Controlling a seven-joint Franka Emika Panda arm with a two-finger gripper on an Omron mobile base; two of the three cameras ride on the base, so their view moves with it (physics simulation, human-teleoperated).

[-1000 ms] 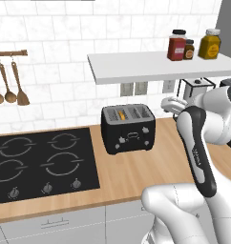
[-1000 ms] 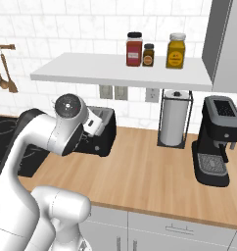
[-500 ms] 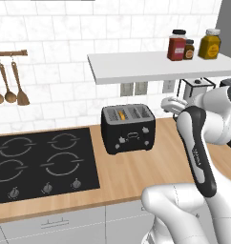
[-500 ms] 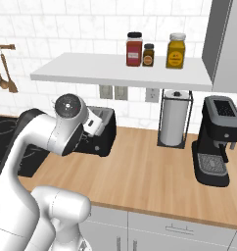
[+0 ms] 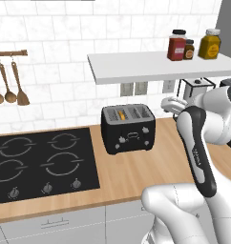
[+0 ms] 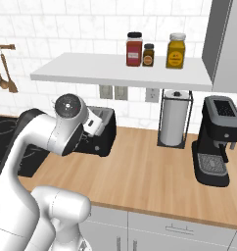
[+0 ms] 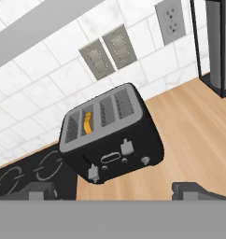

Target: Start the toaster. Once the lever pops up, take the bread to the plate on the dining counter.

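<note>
Spread wide, the jaws of the gripper [image 7: 113,192] hold nothing; in the hand view the two dark fingertips [image 7: 194,191] stand far apart at the bottom, with bare wood worktop [image 7: 194,135] between them. The toaster [image 5: 128,127] sits ahead of the gripper and apart from it, on the worktop just beside the black hob [image 5: 41,164] and close to the tiled wall. It is boxy and glossy black, with long slots on top and small grey knobs and levers on its front. The bread [image 7: 88,122] stands down in one of the slots (only its golden-orange edge shows, below the rim), on the side of the toaster nearer the hob. In the right base view the arm covers most of the toaster. A white shelf [image 6: 120,71] runs along the wall above, carrying three jars [image 6: 134,49]. Further along the worktop, well apart from the toaster, stand a paper towel roll [image 6: 174,123] in a wire holder and a black coffee machine [image 6: 216,139]. Wooden spoons [image 5: 11,86] hang from a rail over the hob.
</note>
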